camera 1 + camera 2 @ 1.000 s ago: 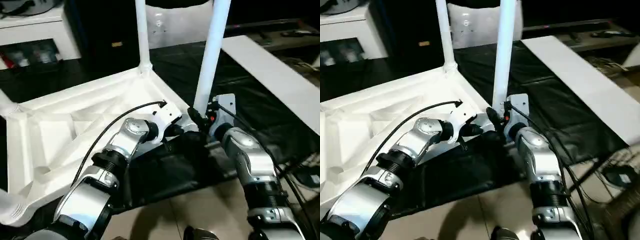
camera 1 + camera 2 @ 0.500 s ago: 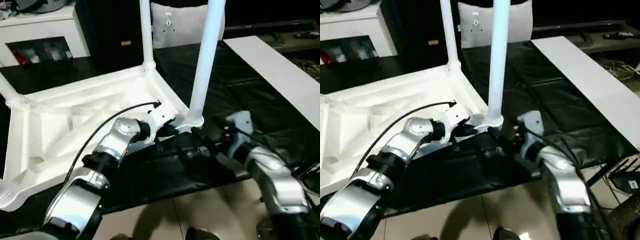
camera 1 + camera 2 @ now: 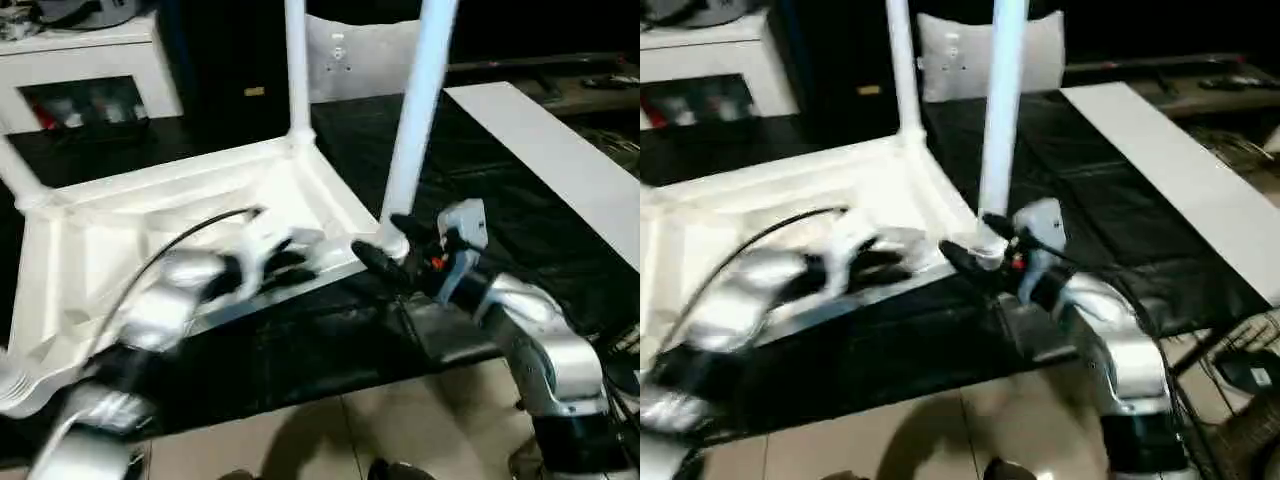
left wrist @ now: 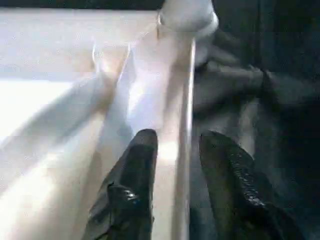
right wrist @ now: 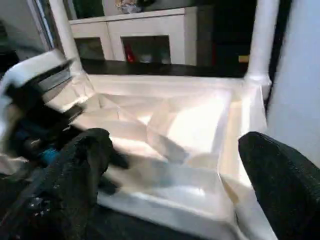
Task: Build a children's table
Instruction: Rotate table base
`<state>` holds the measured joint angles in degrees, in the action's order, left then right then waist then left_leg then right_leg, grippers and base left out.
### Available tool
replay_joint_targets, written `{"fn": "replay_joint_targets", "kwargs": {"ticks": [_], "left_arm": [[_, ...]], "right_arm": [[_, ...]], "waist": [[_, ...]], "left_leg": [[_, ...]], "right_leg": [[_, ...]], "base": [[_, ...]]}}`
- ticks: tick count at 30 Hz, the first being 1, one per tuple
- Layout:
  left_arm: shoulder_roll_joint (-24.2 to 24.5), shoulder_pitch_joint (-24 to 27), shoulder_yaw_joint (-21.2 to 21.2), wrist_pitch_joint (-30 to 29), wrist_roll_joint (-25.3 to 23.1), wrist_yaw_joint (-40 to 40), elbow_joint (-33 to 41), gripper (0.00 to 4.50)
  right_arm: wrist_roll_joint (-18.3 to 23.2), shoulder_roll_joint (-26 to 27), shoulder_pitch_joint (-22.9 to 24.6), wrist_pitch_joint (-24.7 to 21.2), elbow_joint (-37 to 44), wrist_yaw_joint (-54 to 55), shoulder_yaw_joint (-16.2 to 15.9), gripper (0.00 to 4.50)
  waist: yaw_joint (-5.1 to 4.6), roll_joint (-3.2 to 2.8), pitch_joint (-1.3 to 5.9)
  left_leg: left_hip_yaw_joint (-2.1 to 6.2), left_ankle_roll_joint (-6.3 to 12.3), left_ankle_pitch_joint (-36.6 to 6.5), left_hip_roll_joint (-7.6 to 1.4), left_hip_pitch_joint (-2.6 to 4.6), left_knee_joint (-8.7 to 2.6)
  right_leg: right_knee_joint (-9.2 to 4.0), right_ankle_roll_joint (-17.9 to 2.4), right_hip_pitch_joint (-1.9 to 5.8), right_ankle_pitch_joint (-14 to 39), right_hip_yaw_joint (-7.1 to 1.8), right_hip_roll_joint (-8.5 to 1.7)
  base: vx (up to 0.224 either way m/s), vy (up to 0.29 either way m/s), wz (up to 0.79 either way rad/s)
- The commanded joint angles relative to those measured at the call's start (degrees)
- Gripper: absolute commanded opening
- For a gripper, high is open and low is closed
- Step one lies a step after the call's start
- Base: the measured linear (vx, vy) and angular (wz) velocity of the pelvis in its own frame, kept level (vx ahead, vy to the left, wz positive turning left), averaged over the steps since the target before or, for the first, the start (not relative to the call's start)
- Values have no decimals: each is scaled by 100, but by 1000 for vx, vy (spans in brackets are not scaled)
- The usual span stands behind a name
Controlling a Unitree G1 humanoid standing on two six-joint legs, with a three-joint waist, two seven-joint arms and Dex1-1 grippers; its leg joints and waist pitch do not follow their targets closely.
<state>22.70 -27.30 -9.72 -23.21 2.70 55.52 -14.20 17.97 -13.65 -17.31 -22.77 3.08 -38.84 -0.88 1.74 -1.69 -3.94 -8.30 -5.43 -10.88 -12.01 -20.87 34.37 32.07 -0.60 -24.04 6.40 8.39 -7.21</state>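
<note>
- Left eye view: the small white plastic children's table [image 3: 150,215] lies upside down on a black mat on a raised table top, ribbed underside up, its long round legs standing up from the corner sockets.
- The right arm reaches in low, its right gripper [image 3: 385,250] at the base of the near leg [image 3: 415,110], jaws spread wide either side of the socket; a second ago they were narrower.
- The left arm has pulled back along the near rim, blurred.
- Left wrist view: the left gripper [image 4: 175,150] straddles the white rim, jaws slightly parted and not pinching it, where they were closed before.
- Right wrist view: the white cabinet [image 5: 145,30] behind.
</note>
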Motion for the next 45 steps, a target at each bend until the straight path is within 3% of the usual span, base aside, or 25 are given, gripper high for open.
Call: {"fn": "replay_joint_targets", "kwargs": {"ticks": [1, 2, 4, 5, 6, 8, 10, 12, 13, 15, 16, 17, 21, 24, 26, 29, 31, 36, 38, 40, 43, 45], "left_arm": [[368, 367, 85, -512, 209, 306, 941, 168], [388, 394, 95, -541, 226, 315, 985, 168], [764, 877, 232, -983, 486, 478, 1739, 168], [877, 1011, 249, -1066, 526, 531, 1922, 168], [1160, 1307, 225, -1377, 557, 596, 2354, 168], [1378, 1549, 186, -1600, 557, 655, 2655, 168], [1550, 1735, 145, -1820, 507, 663, 2833, 168], [1704, 1882, 66, -1920, 359, 599, 2925, 168], [1760, 1942, 56, -1980, 284, 518, 2962, 168], [1805, 1986, 110, -2089, 213, 343, 2989, 168], [1848, 1997, 106, -2106, 180, 276, 3001, 168], [1848, 1997, 106, -2106, 180, 276, 3001, 168], [1852, 1957, 83, -2073, 47, -37, 2897, 168], [1684, 1726, 136, -1883, -199, -485, 2537, 168], [1636, 1634, 153, -1784, -269, -643, 2423, 168], [1582, 1565, 176, -1739, -269, -742, 2371, 168], [1449, 1469, 174, -1680, -193, -818, 2304, 168], [1259, 1414, 15, -1488, -252, -996, 2167, 168], [1173, 1416, -69, -1397, -296, -1103, 2116, 168], [1019, 1374, -103, -1297, -417, -1411, 1971, 168], [633, 1497, 71, -1056, -249, -1695, 1986, 168], [523, 1640, 154, -864, -100, -1700, 2082, 168]], "right_arm": [[-71, 94, -214, -89, -102, 36, -242, 450], [-88, 98, -230, -90, -121, 43, -254, 450], [-385, 152, -539, -88, -513, 132, -523, 450], [-472, 161, -631, -73, -647, 124, -609, 450], [-729, 209, -890, -162, -1053, 322, -757, 450], [-1045, 229, -1122, -65, -1477, 496, -919, 450], [-1277, 306, -1360, -5, -1965, 770, -979, 450], [-1412, 469, -1622, 83, -2521, 1360, -831, 450], [-1460, 531, -1740, 155, -2788, 1617, -766, 450], [-1488, 625, -1845, 256, -3050, 2007, -639, 450], [-1509, 650, -1878, 302, -3128, 2148, -599, 450], [-1509, 650, -1878, 302, -3128, 2148, -599, 450], [-1666, 653, -2008, 611, -3547, 2589, -440, 450], [-1651, 472, -2200, 933, -4104, 3004, -109, 450], [-1600, 293, -2315, 1098, -4394, 3182, 66, 450], [-1557, 120, -2397, 1226, -4622, 3294, 190, 450], [-1508, -171, -2499, 1380, -4936, 3378, 397, 450], [-1504, -624, -2719, 1704, -5540, 3486, 620, 450], [-1491, -787, -2740, 1773, -5633, 3510, 676, 450], [-1519, -929, -2731, 1874, -5721, 3579, 712, 450], [-1472, -953, -2598, 1995, -5514, 3259, 701, 450], [-1468, -898, -2521, 2078, -5397, 3121, 664, 450]], "waist": [[1, -23, 431], [-16, -21, 391], [-1, -67, 408], [-30, -60, 376], [-21, -82, 382], [-49, -78, 358], [-42, -76, 346], [-57, -76, 329], [-71, -56, 333], [-79, -75, 327], [-76, -83, 315], [-77, -82, 319], [-78, -89, 328], [-101, -110, 318], [-80, -138, 331], [-87, -108, 337], [-52, -118, 352], [-24, -91, 383], [-31, -44, 425], [-35, -39, 443], [-51, -29, 422], [-96, 9, 426]], "left_leg": [[-28, 199, -1721, -92, 7, -497], [-51, 185, -1909, -74, 13, -506], [-41, 80, -1953, -80, 57, -497], [-48, 75, -2000, -74, 18, -526], [-39, 14, -2107, -79, 53, -521], [-45, -22, -2184, -63, 39, -536], [-65, -45, -2280, -33, 106, -509], [-34, -73, -2347, -30, 70, -537], [-26, -105, -2444, -21, 97, -534], [-23, -108, -2488, -8, 102, -530], [-41, -110, -2565, -5, 152, -515], [-41, -108, -2583, 4, 161, -508], [-21, -99, -2644, 12, 136, -514], [-38, -90, -2756, 41, 186, -476], [-24, -67, -2775, 32, 184, -470], [-30, -39, -2755, 39, 168, -463], [-53, -24, -2680, 42, 206, -434], [-65, 29, -2376, 41, 96, -431], [-68, 76, -2029, 44, 8, -426], [-89, 136, -1769, 55, -12, -399], [-115, 224, -1705, 64, -42, -373], [-111, 242, -1685, 68, -88, -367]], "right_leg": [[-351, -667, 338, 2688, -243, -124], [-374, -655, 313, 2791, -234, -93], [-347, -738, 308, 2686, -262, -117], [-323, -803, 309, 2554, -269, -77], [-301, -836, 300, 2540, -279, -86], [-304, -837, 307, 2620, -286, -72], [-344, -813, 262, 2770, -306, -67], [-332, -767, 292, 2864, -317, -65], [-352, -704, 271, 2995, -337, -54], [-365, -662, 277, 3106, -338, -52], [-406, -606, 227, 3243, -342, -42], [-410, -581, 223, 3283, -338, -35], [-420, -477, 250, 3336, -320, -23], [-477, -415, 208, 3473, -285, 8], [-473, -410, 228, 3457, -268, -17], [-473, -402, 232, 3441, -267, -7], [-475, -470, 202, 3355, -273, 0], [-383, -647, 273, 2958, -290, -2], [-320, -747, 335, 2608, -307, -14], [-287, -846, 331, 2345, -320, 0], [-293, -862, 323, 2493, -310, -5], [-291, -833, 347, 2544, -306, -11]], "base": [[0, 0, 0], [0, 0, 0], [0, 0, 0], [0, 0, 0], [0, 0, 0], [0, 0, 0], [0, 0, 0], [0, 0, 0], [0, 0, 0], [0, 0, 0], [0, 0, 0], [0, 0, 0], [0, 0, 0], [0, 0, 0], [0, 0, 0], [0, 0, 0], [0, 0, 0], [0, 0, 0], [0, 0, 0], [0, 0, 0], [0, 0, 0], [0, 0, 0]]}}
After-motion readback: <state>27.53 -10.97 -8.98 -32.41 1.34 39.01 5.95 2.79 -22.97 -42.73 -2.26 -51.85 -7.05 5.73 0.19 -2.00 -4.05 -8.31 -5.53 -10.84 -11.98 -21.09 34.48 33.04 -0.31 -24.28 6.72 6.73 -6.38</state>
